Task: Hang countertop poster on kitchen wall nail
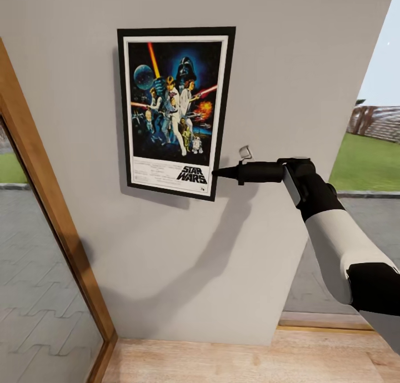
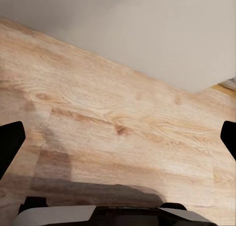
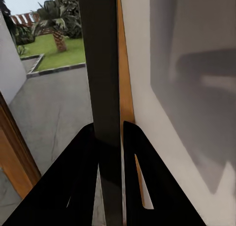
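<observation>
Pale grey wall (image 1: pixel 183 261), wooden floor (image 1: pixel 233 361)

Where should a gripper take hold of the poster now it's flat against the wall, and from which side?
By its thin black frame edge, low on the side away from the window. The poster lies flat against the wall, so only the edges offer two opposing faces. The right gripper already pinches that edge near the bottom corner, coming in sideways along the wall, one finger on each face.

I see the poster (image 1: pixel 175 111), black-framed with a thin white border, dark blue artwork and a black "STAR WARS" logo, against a pale grey wall (image 1: pixel 289 66); light wood-grain floor (image 2: pixel 123 132); black-and-white right arm (image 1: pixel 333 233).
</observation>
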### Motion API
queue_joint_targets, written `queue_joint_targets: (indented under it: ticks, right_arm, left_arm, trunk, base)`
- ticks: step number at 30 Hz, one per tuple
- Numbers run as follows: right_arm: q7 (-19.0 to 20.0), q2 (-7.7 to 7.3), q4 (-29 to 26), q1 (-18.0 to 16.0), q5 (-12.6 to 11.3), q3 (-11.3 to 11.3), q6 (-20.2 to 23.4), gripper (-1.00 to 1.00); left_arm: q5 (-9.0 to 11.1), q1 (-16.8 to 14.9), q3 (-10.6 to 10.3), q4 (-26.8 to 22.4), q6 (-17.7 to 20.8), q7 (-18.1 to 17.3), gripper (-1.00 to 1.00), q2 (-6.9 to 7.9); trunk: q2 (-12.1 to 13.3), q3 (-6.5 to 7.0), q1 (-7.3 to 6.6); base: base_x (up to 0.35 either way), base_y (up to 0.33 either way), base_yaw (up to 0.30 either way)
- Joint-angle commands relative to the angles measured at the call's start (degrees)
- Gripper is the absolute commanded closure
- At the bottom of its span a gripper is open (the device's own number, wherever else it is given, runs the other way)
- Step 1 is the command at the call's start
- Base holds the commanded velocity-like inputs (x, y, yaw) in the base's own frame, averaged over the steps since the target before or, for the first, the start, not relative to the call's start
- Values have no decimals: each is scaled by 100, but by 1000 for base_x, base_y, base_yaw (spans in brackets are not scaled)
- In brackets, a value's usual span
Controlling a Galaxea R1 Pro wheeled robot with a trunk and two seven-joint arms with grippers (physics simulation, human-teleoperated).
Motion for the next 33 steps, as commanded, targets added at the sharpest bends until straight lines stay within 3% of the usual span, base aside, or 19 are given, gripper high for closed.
queue_joint_targets:
  ticks: [1,33]
  right_arm:
    - [-10,-8,3,-7,-59,22,64,100]
    - [-15,-8,1,-7,-64,24,81,100]
  left_arm:
    - [60,-2,-28,9,-8,-31,-100,2]
    - [60,5,-28,9,-7,-31,-100,2]
  trunk:
    - [-14,-14,4]
    - [-14,-14,4]
  base:
    - [0,0,0]
    - [0,0,0]
